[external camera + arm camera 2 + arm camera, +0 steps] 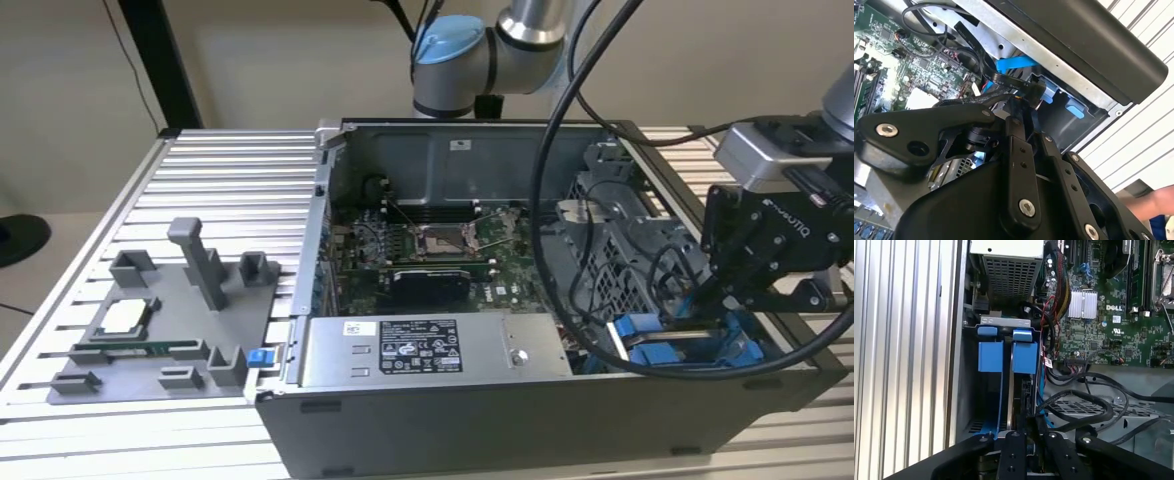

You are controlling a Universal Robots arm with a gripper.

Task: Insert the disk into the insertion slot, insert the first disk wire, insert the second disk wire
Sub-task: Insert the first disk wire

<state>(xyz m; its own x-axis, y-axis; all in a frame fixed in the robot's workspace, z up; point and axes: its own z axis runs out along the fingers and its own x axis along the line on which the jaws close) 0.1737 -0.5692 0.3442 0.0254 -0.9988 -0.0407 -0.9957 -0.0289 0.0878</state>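
Exterior view: ribbed alu table (200, 160) w/ open PC case (534, 410), beige wall (267, 60); fingers (705, 308) closed at insertion slot (661, 342).

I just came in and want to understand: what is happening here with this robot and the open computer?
One robot arm is working inside an open computer case that stands on a ribbed metal table. Its gripper reaches down into the insertion slot, the corner bay with blue tabs, at the exterior view's right. Loose black wires lie next to the bay, near the motherboard. How far the insertion has come, I cannot tell.
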